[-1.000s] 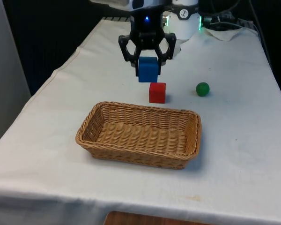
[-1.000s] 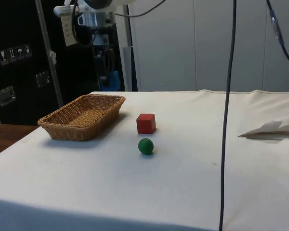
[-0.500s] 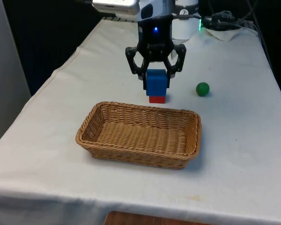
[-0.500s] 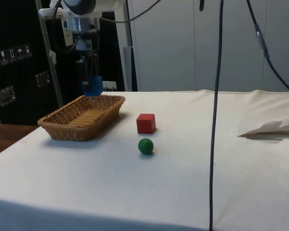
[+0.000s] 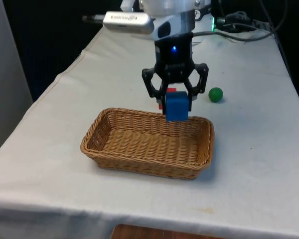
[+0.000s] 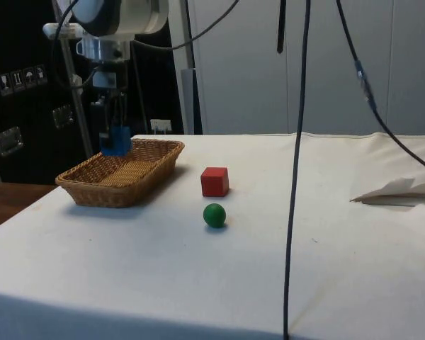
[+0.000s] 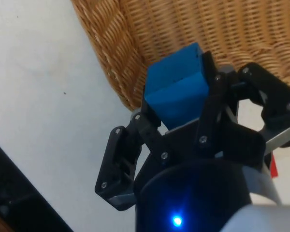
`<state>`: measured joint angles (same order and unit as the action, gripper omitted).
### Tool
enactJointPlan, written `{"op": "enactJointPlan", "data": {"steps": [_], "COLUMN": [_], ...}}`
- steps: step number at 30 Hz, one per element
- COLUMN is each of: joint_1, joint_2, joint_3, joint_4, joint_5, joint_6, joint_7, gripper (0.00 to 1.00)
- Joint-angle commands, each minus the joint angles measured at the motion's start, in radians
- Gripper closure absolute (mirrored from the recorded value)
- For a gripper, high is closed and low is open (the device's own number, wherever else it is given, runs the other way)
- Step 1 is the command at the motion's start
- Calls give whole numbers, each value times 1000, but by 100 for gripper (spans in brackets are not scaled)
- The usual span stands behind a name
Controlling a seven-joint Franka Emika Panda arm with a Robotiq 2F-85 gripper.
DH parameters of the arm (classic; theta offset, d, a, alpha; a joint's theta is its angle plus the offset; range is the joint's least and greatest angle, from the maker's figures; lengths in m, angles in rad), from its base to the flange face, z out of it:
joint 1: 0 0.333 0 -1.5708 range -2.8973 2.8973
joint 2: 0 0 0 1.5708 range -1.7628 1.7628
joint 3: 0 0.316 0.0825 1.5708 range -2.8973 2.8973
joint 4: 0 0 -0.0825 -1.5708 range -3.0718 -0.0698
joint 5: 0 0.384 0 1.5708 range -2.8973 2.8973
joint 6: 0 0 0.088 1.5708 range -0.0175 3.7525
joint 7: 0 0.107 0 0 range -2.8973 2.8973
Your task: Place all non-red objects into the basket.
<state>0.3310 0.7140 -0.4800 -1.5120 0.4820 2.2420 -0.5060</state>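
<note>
1. One gripper [image 5: 176, 103] is clamped on one blue cube [image 5: 177, 106], a finger [image 7: 147, 130] pressed against each side of it.
2. The blue cube hangs in the air over the far rim of the basket [image 5: 145, 162], toward the front view's right end of that rim; in the side view the cube [image 6: 115, 140] sits above the basket's [image 6: 99, 195] far part, clear of the wicker.
3. There is one basket, a shallow rectangular wicker one, standing on the white cloth [image 5: 259, 164]; nothing lies inside it.
4. One red cube [image 6: 214, 181] rests on the cloth just beyond the basket's far side; in the front view only a sliver of it [image 5: 162, 105] shows behind the gripper.
5. One green ball [image 5: 216, 94] lies on the cloth near the red cube, apart from it, toward the front view's right.
6. Count of loose things: three, namely two cubes and one ball; two are not red.
</note>
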Motion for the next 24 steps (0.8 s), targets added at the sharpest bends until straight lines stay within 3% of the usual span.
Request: {"op": "enactJointPlan", "data": {"steps": [1,2,3,7,10,17,18,19,24], "joint_1": [-7,0,-6,-5,0,-6,0,-6,-6], "joint_2": [12,10,32,69,74,127,118,133,161], "joint_3": [10,0,10,9,3,20,13,21,20], "joint_4": [12,8,23,41,40,58,48,61,81], "joint_5": [14,7,26,48,45,65,58,66,75], "joint_6": [7,1,13,30,29,66,63,68,71], "joint_7": [-6,-2,-9,-15,-10,-14,-10,-13,-13], "gripper": [96,96,96,96,96,96,96,96,96]}}
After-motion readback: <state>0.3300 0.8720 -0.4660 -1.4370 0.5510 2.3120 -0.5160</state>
